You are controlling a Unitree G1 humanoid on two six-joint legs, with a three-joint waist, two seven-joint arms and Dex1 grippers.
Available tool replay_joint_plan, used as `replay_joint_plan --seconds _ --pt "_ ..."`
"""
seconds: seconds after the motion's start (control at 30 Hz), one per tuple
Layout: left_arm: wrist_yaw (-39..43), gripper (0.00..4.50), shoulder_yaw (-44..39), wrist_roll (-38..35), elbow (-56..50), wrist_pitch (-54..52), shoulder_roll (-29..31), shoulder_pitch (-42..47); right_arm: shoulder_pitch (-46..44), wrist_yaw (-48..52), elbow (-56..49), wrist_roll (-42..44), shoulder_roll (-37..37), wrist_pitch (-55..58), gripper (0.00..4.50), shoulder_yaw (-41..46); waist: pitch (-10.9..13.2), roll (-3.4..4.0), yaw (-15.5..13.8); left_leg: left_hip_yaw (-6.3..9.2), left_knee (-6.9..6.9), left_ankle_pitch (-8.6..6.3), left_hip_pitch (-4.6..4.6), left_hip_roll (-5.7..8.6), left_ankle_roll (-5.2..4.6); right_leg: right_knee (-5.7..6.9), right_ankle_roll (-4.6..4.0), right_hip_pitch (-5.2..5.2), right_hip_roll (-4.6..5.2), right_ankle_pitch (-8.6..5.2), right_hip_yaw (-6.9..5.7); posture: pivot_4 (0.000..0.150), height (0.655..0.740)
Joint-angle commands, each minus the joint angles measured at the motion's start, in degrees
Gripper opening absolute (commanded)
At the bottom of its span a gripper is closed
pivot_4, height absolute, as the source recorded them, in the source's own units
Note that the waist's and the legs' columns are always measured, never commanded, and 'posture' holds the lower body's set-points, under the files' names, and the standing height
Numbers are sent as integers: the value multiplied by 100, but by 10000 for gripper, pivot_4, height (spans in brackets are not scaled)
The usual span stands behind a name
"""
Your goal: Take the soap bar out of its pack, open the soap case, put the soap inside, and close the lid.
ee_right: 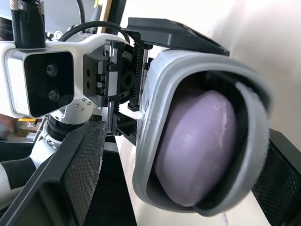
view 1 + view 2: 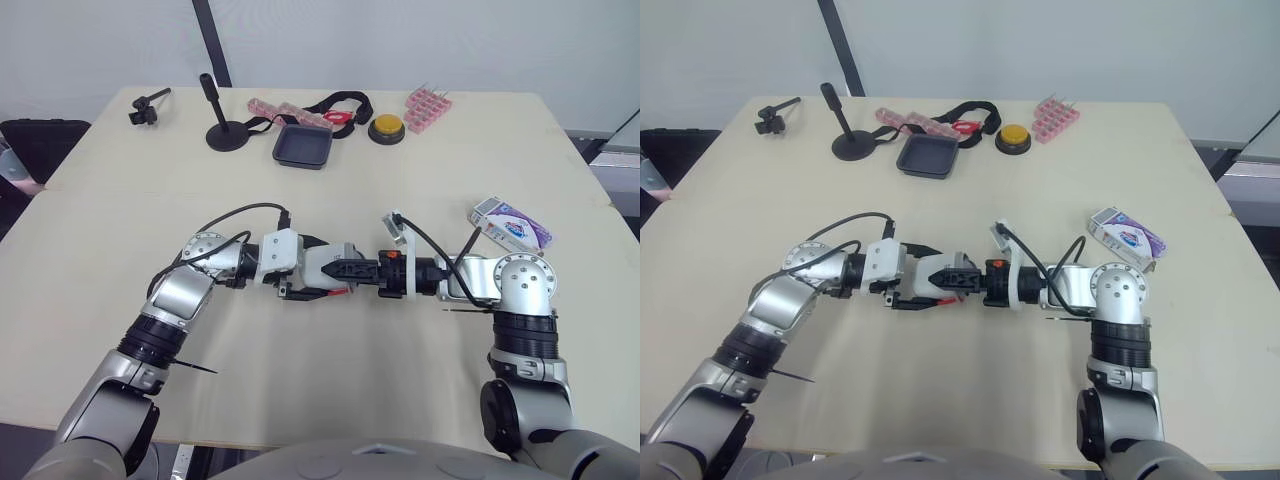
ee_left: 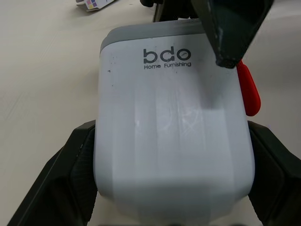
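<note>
White-grey soap case [image 3: 171, 127] open, lilac soap [image 1: 197, 146] inside, soap pack [image 2: 510, 224] lying well apart

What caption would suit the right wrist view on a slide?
Purple soap bar lies inside the grey-rimmed soap case, held by the left gripper.

I see my white plastic soap case [image 3: 169, 103] with grey rim and black lettering, a pale lilac oval soap bar [image 1: 197, 146], black fingers [image 3: 66, 183] on my left gripper [image 3: 173, 155], a white-and-purple cardboard soap pack [image 2: 510, 222], a pale beige table [image 2: 300, 200]
</note>
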State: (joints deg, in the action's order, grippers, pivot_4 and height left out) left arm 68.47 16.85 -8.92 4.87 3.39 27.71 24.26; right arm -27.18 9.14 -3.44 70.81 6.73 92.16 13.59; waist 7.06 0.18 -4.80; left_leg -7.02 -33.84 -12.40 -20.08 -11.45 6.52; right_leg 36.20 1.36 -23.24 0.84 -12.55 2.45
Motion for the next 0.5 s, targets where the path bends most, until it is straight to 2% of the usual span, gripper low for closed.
replay_joint_plan --seconds 0.03,0.17,0.4,0.47,0.5 --pt "-13 34805 -87 -78 -167 84 28 32 -44 -42 -119 260 -33 34 37332 107 0 0 -1 0 0 0 0 0 0 0 0 0 0 0 0 1500 7400" --pt "-24 34805 -84 -84 -181 85 36 20 -45 -88 -109 299 -74 34 23660 116 0 0 3 0 0 0 0 0 0 0 0 0 0 0 0 1500 7400" --pt "62 34805 -82 -214 -186 35 66 -1 0 -95 -151 581 7 34 22533 -37 0 0 2 0 1 0 -1 0 0 -1 0 0 0 0 -1 1500 7400" --pt "130 44908 -54 -205 -158 -22 116 3 6 -105 -152 642 48 34 22525 -69 0 1 6 0 1 0 0 0 0 -1 0 0 0 0 -1 1500 7400" --pt "229 44908 -35 -244 -149 -84 145 4 6 -120 -153 667 61 34 22525 -78 0 0 11 0 3 0 1 0 0 -2 0 0 0 0 0 1500 7400"
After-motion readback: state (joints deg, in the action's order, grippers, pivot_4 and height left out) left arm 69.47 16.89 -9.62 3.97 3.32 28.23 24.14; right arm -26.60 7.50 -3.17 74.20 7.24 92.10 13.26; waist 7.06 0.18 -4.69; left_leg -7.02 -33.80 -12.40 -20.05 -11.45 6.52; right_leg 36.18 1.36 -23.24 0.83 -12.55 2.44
